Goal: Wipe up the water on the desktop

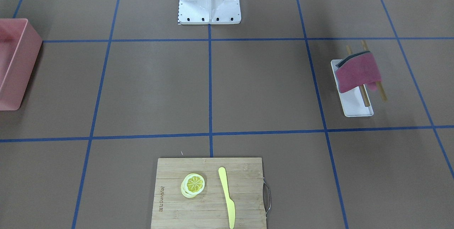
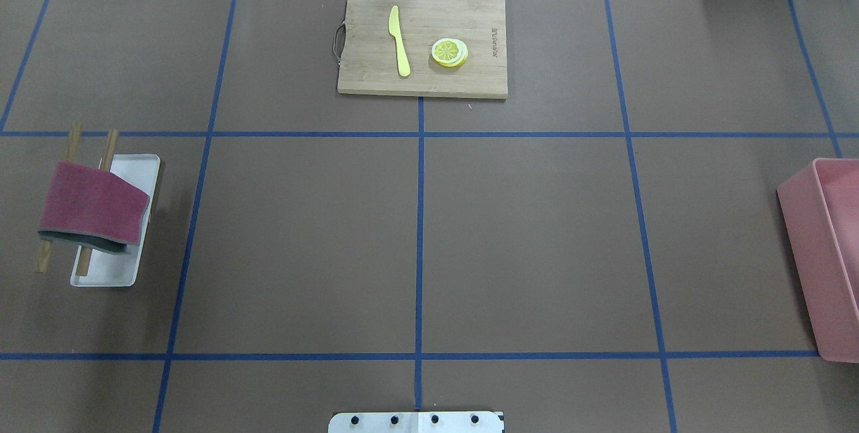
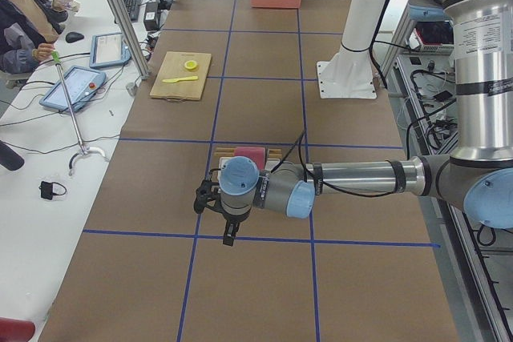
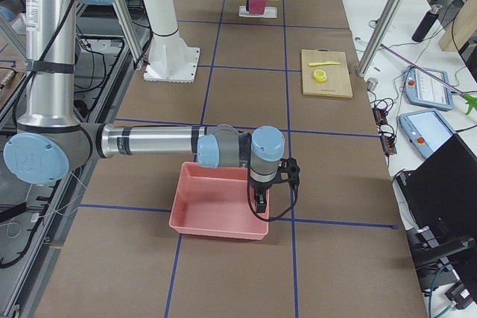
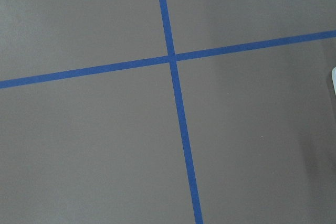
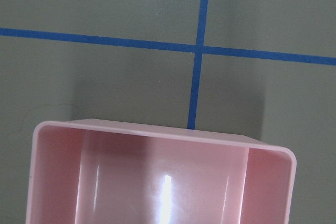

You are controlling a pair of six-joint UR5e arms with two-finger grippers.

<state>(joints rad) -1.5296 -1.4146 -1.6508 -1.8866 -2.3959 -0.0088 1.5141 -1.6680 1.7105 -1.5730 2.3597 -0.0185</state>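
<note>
Your left gripper (image 3: 228, 228) hangs pointing down over the desk (image 2: 537, 231), just beside the white tray (image 2: 111, 275) with its dark red cloth (image 2: 90, 203); you cannot tell whether it is apart or together. Same for your right gripper (image 4: 259, 200), hanging over the pink bin (image 2: 802, 258). Seen from overhead, the brown, blue-taped desk carries the cloth at 9 o'clock, the bin at 3, the cutting board (image 2: 423, 77) at 12.

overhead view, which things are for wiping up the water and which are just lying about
For the job:
desktop, no water visible on it
red cloth, draped over a wooden rack on a white tray

Lying about:
bamboo cutting board
yellow knife
lemon slices
pink bin
</note>
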